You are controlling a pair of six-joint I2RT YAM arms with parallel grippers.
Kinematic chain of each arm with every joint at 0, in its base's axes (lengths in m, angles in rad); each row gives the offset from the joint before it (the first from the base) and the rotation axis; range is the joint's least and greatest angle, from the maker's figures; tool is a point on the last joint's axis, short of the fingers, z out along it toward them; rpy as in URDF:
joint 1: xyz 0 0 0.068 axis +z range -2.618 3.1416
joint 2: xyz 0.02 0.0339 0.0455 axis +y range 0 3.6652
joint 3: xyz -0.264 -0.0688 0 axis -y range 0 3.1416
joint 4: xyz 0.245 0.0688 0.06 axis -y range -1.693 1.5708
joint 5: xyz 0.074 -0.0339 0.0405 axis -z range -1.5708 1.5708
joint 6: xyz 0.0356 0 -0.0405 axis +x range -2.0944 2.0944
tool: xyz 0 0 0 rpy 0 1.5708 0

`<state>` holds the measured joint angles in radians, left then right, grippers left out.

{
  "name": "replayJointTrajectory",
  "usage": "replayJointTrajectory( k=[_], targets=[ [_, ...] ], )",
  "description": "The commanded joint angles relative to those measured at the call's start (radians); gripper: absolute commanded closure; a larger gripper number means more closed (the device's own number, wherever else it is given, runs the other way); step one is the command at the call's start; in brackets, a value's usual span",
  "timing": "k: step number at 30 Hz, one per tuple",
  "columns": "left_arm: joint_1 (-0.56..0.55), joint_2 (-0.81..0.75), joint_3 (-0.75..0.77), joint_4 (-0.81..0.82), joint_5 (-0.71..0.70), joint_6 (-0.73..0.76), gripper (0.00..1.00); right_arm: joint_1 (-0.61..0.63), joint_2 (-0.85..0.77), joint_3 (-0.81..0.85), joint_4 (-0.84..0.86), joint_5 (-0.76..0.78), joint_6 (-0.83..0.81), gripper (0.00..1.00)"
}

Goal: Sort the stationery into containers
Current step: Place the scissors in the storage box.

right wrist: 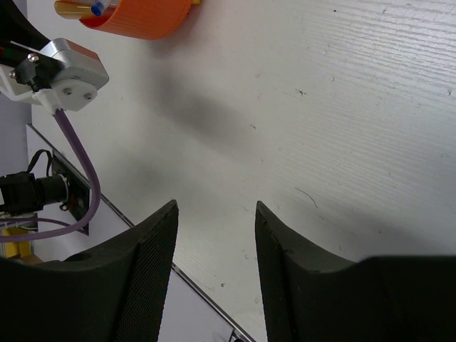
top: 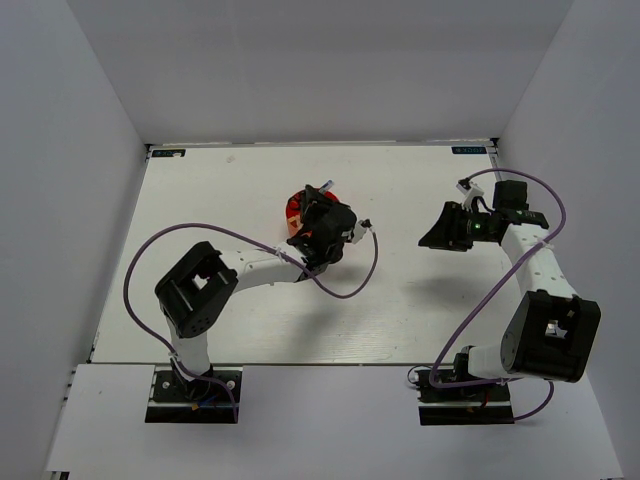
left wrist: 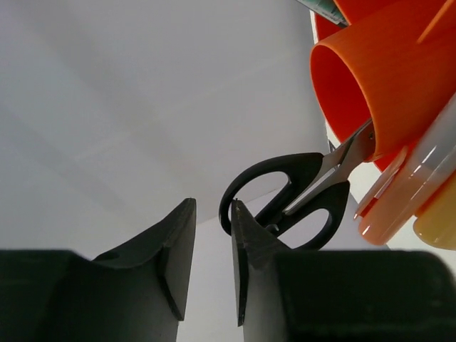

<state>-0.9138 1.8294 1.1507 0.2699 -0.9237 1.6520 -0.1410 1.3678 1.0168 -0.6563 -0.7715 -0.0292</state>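
Observation:
The round orange organiser stands at the table's middle, mostly hidden under my left gripper. In the left wrist view the black-handled scissors stand blades-down in the organiser's central cup, handles sticking out. My left gripper is slightly open and empty, with its right fingertip just in front of a handle loop. A clear orange-tipped tube, an orange-yellow marker and a pen tip sit in the outer compartments. My right gripper is open and empty above bare table.
The right wrist view shows the organiser at its top edge and the left arm's white camera mount with its purple cable. The table's near edge runs across the lower left of that view. White walls enclose the table on three sides.

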Motion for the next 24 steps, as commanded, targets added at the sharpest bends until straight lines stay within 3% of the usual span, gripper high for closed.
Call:
replayJointTrajectory(
  k=[1,16,24],
  targets=[
    [-0.008,-0.005,-0.008,0.037,-0.017,-0.004,0.62,-0.011,0.001,0.006,-0.014,-0.034,0.005,0.49],
    [-0.048,-0.010,-0.017,0.049,-0.063,0.002,0.42,-0.016,0.002,0.003,-0.017,-0.038,0.012,0.49],
    [-0.053,-0.022,-0.052,0.074,-0.078,0.008,0.40,-0.020,0.000,0.005,-0.017,-0.040,0.011,0.49]
  ],
)
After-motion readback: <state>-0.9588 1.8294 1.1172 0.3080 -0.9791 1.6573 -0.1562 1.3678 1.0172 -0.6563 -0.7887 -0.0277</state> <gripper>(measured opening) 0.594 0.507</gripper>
